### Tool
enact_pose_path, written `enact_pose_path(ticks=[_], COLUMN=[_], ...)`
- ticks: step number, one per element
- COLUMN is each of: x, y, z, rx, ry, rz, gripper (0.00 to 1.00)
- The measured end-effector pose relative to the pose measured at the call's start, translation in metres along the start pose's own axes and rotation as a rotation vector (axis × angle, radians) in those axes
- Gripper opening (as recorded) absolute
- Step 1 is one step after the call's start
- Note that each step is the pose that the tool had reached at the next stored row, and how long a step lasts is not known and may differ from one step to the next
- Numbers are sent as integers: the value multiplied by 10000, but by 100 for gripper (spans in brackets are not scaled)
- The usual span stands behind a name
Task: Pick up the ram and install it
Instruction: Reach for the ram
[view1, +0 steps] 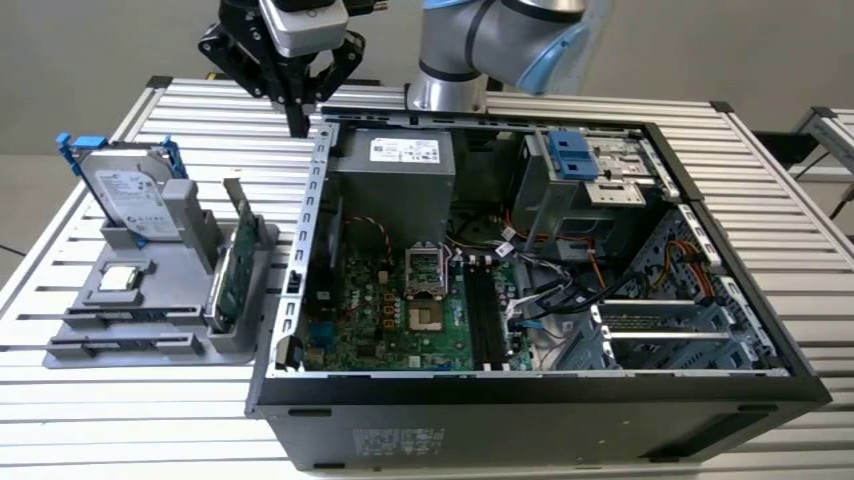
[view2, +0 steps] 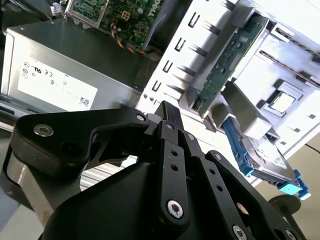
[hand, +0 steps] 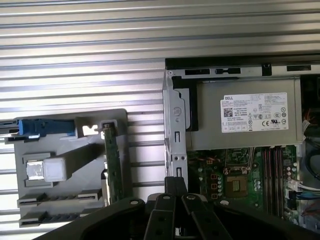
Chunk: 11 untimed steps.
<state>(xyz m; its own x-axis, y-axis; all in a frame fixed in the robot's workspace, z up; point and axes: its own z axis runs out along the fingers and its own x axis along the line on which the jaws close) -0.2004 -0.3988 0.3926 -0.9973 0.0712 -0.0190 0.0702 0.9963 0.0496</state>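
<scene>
Arm (view1: 454, 60) upright, gripper (view1: 298, 122) pointing straight down at computer case's (view1: 534, 420) eleven o'clock corner in exterior view, fingers closed together, ram (view1: 94, 316) seemingly edge-on in gray tray (view1: 160, 352), nine o'clock of case.

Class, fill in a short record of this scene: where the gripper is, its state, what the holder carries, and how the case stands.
gripper place: gripper over the table, beside the case corner near the power supply
gripper state: shut, holding nothing
holder carries: hard drive, green card, processor chip
case: side open, motherboard exposed
</scene>
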Motion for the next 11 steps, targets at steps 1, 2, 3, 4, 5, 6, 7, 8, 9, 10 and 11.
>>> enact_pose_path(ticks=[1, 2, 3, 4, 5, 6, 7, 8, 9, 10, 11], x=[17, 31, 45, 59, 73, 88, 105, 126, 146, 165, 177], y=[-1, -2, -3, -4, -5, -6, -8, -9, -11, -12, -13], z=[0, -1, -1, -1, -2, -2, -3, -3, -4, -3, -4], rx=[0, 1, 1, 0, 0, 1, 1, 0, 1, 0, 1], ry=[0, 1, 1, 0, 0, 1, 1, 0, 1, 0, 1], rz=[0, 0, 0, 0, 0, 0, -1, -1, -1, 0, 0], gripper=[0, 0, 0, 0, 0, 0, 0, 0, 0, 0, 0])
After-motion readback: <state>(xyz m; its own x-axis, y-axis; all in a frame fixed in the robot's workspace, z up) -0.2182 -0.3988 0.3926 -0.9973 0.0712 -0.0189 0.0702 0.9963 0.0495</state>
